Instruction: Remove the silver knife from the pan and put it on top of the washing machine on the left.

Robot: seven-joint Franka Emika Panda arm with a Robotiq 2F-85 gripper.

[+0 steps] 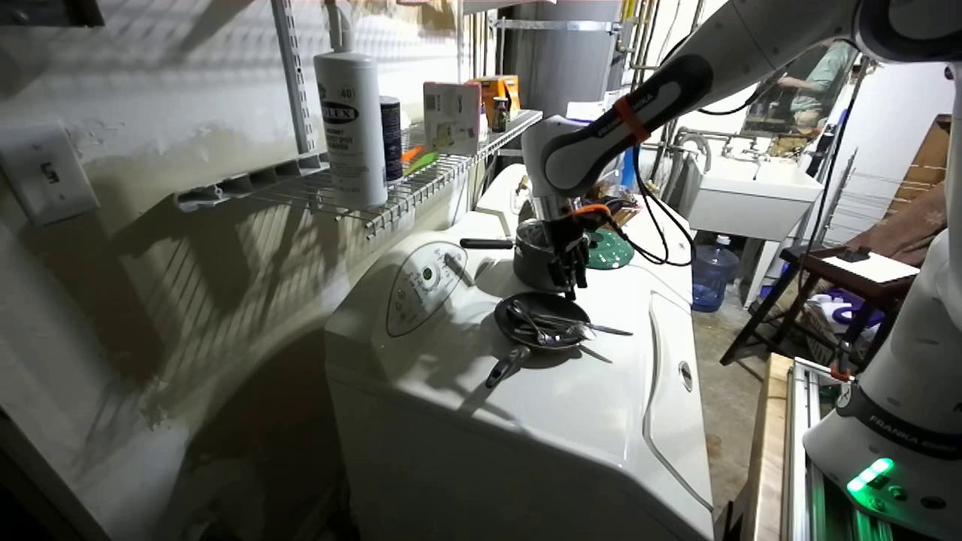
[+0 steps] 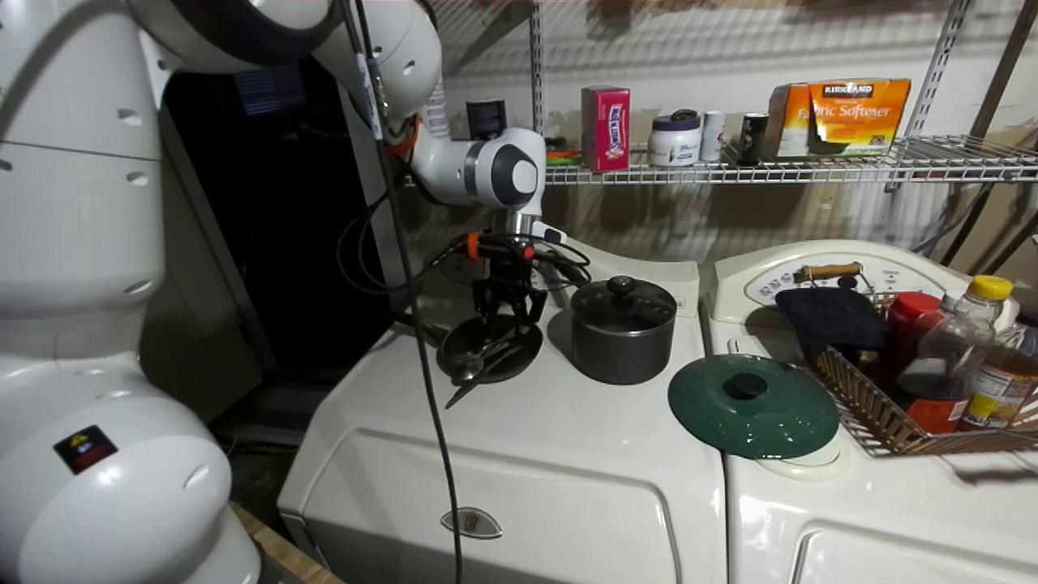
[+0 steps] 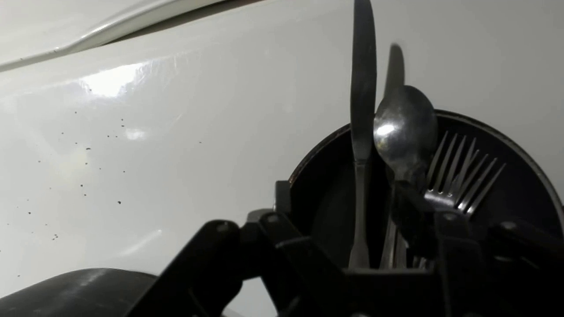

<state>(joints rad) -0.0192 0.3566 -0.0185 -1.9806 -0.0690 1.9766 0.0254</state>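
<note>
My pincer, jaws parted wide and gripping nothing, hangs over a small frying pan set nearer the back edge than the front of the tabletop, the top of the white washing machine. The silver table knife lies with its handle in the pan and its blade across the rim, pointing toward the front edge. A spoon crowds the knife, its handle seeming also to run between my jaws; closing here would likely pinch both, and the forks beside it could be dragged along. One fingertip appears right at the pan's rim, so a straight descent might press it and tip the pan. A hold on the handle alone could let the smooth metal pivot, blade dropping. The lidded saucepan close by risks a knock if I swing sideways on the way out.
</note>
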